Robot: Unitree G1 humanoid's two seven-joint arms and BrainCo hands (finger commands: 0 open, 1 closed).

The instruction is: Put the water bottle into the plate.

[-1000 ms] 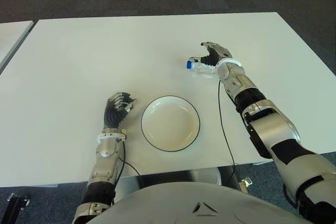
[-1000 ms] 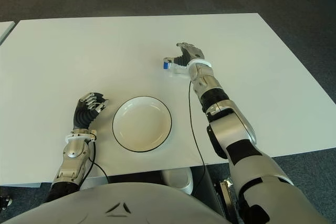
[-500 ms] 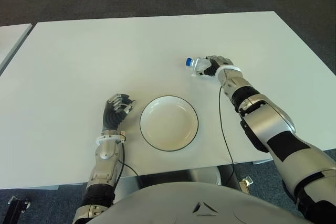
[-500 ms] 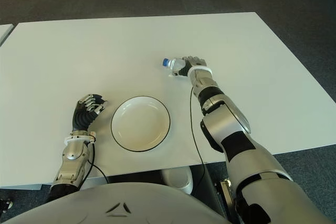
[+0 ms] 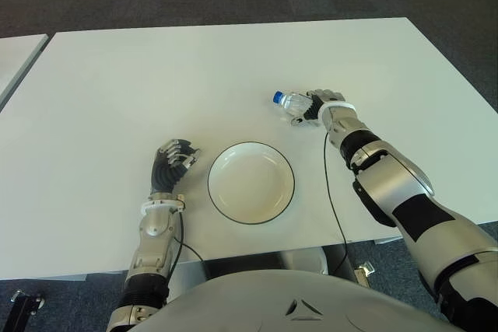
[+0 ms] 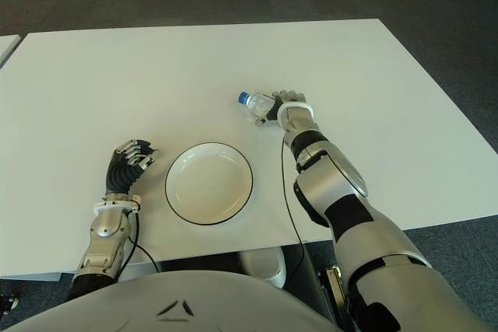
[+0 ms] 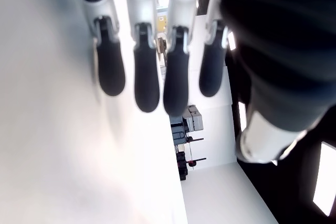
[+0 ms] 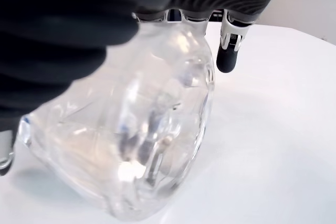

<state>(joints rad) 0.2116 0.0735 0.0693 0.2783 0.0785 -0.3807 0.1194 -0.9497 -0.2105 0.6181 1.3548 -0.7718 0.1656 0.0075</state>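
Note:
A small clear water bottle (image 5: 294, 103) with a blue cap lies between the open fingers of my right hand (image 5: 315, 106), tilted with the cap toward the left. It rests on the white table (image 5: 156, 68), up and to the right of the plate. My right wrist view shows the crumpled clear bottle (image 8: 131, 135) filling my palm with fingers still open around it. The white plate (image 5: 250, 183) with a dark rim sits near the table's front edge, with nothing in it. My left hand (image 5: 173, 162) shows left of the plate, fingers curled and holding nothing.
A cable (image 5: 331, 184) runs along my right forearm down past the table's front edge. A second white table's corner (image 5: 15, 56) shows at the far left. Dark carpet lies beyond the table.
My right hand came down to the bottle, its fingers still open. The left hand has stayed in place.

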